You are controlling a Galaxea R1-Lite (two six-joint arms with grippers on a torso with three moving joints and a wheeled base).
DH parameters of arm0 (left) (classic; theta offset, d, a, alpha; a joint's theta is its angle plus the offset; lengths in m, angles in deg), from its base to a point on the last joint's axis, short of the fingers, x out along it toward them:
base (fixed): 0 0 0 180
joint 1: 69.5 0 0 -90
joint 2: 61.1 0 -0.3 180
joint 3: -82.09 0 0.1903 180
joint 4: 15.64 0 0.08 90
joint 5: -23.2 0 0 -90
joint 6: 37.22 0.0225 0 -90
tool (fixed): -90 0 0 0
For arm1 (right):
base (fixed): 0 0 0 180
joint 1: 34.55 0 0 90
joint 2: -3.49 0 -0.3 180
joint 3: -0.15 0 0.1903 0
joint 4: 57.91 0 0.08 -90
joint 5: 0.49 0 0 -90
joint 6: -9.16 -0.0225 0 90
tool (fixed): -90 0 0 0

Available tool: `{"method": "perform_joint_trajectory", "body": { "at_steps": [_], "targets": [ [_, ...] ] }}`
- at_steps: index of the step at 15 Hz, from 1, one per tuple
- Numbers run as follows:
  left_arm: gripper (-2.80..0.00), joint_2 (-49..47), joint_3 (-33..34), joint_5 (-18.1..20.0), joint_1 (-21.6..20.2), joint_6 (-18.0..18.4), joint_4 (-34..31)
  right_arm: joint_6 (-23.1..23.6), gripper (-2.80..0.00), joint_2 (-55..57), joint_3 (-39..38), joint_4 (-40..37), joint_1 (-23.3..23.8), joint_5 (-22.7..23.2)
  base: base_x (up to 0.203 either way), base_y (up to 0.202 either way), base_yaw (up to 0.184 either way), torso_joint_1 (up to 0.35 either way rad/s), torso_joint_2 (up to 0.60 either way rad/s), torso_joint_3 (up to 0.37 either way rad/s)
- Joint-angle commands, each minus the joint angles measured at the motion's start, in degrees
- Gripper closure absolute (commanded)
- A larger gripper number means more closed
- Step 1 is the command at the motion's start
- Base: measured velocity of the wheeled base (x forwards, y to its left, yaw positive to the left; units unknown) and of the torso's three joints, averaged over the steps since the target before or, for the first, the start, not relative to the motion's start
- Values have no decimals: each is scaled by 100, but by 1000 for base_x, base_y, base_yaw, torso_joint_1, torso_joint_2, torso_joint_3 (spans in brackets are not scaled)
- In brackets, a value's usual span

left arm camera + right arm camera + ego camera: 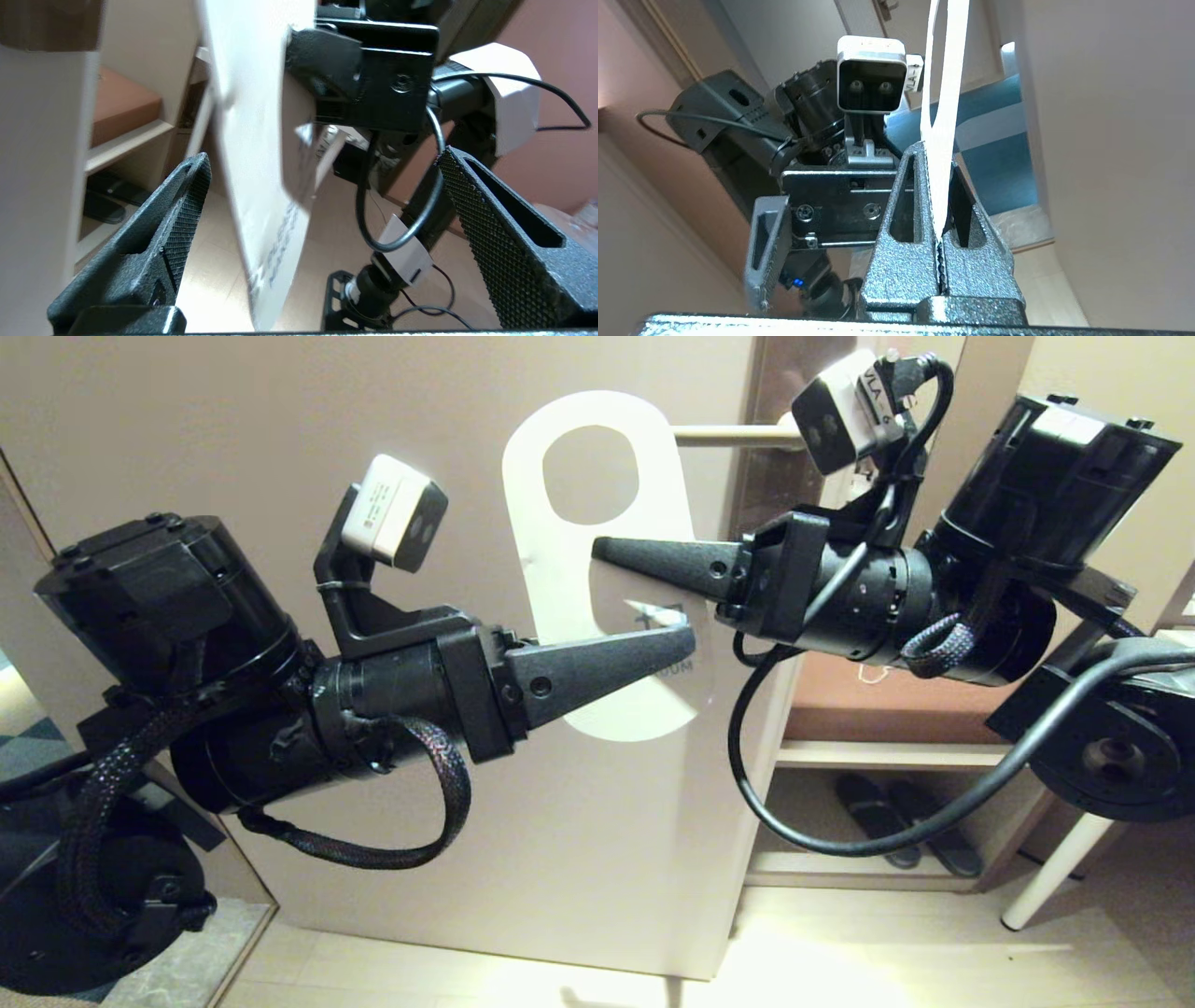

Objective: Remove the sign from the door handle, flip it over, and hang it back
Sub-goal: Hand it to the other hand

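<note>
The sign (551, 579) shows its white face and hangs free of the door handle (738, 434), just left of the lever's tip. My right gripper (607, 553) is shut on the sign's right edge below the oval hole; in the right wrist view (936, 186) its fingers pinch the sign (943, 93) edge-on. My left gripper (677, 639) is open at the sign's lower part. In the left wrist view the sign (252, 140) stands between its spread fingers (187, 196), nearer one finger, touching neither. The blue-grey face is hidden.
The cream door (280, 420) fills the background close behind the sign. To the right stand low shelves with dark shoes (896, 821), a brown cushion (878, 695) and a white table leg (1055, 877). The two arms are close together.
</note>
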Motion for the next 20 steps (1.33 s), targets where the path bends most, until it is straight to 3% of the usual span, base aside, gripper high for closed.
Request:
{"method": "perform_joint_trajectory", "body": {
  "at_steps": [1,3,11,14,17,20],
  "targets": [
    [-280,8,31,87,53,-19,34,-19,0,-69,-58,32,-33,26,0,0,0,0,0,0],
    [-280,8,77,320,109,-19,25,-19,0,-69,-50,33,-122,26,0,0,0,0,0,0],
    [-280,69,277,507,109,-31,-5,-19,0,-241,-342,40,-203,35,0,0,0,0,0,0],
    [-280,61,288,591,40,15,-19,-19,0,-333,-463,41,-203,229,0,0,0,0,0,0],
    [-280,18,261,662,4,259,-52,-10,0,-359,-463,41,-203,237,0,0,0,0,0,0],
    [-280,0,261,662,4,772,-225,-1,0,-359,-436,49,-203,237,0,0,0,0,0,0]
  ]
}}
